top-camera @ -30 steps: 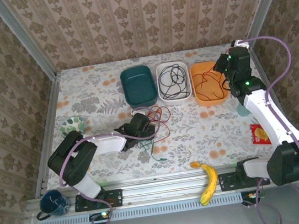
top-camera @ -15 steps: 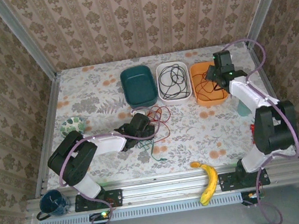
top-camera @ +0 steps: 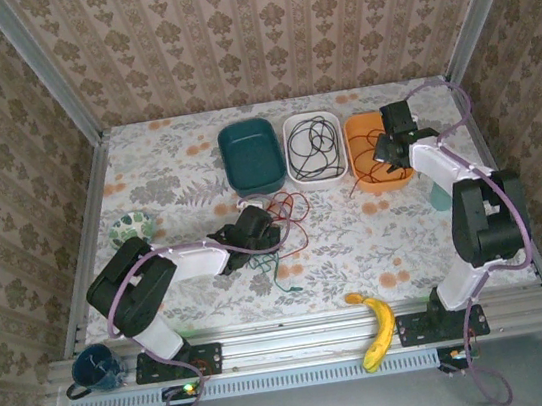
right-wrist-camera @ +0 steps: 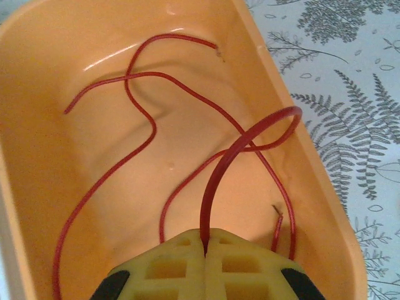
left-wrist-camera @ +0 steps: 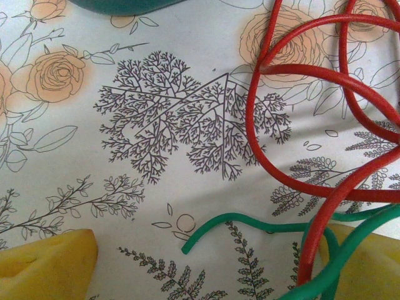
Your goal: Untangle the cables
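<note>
Right wrist: right tool [right-wrist-camera: 205, 250] gripped thin red wire [right-wrist-camera: 215, 181] over orange plastic tub [right-wrist-camera: 37, 125]. Left tool [left-wrist-camera: 200, 269] sat open.

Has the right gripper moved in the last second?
Yes: the right gripper came toward the near edge, from the orange bin's far corner to over its middle.

Red cable [left-wrist-camera: 250, 119], green cable [left-wrist-camera: 250, 219] tangled; black cable [top-camera: 314, 138] coiled in white bin [top-camera: 310, 116].

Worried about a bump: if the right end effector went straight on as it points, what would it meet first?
Likely the loops of the red cable in the orange bin, with the bin's floor just behind. The right end effector, shut on that cable, aims into the bin; depth is unclear.
</note>
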Tool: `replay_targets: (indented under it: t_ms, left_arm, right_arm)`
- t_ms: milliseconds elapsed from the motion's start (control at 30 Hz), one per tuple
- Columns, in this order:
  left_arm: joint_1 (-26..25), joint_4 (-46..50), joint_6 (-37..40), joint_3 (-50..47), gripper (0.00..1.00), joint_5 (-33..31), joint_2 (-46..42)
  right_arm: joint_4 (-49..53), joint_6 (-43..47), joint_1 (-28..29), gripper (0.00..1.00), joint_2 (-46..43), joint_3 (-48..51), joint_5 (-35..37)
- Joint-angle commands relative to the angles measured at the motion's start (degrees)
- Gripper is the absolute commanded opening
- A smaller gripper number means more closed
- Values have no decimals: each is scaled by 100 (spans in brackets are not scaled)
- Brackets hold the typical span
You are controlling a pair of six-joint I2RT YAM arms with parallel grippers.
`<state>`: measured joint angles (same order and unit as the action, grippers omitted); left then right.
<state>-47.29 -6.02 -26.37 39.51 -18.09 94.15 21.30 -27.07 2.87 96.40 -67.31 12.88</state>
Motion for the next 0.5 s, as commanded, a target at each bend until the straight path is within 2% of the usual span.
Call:
replay_targets:
  t_ms: [0,67,300,467]
  left_arm:
    - [-33,158,-70,-46,93,-177,34]
    - [-35,159,-94,-66,93,-202,8]
    - [-37,156,-119,-92,93,-231,-28]
    - [-43,182,-97,-40,92,-213,29]
  right_arm:
    - [-16,-44,-28,0,-3,-119,264]
    - [-237,-97,-57,0,-77,-98,219]
    - [-1344,-664,-58,0,-717,445,1004]
    - [-1594,-539,-50,0,-906,439,1142]
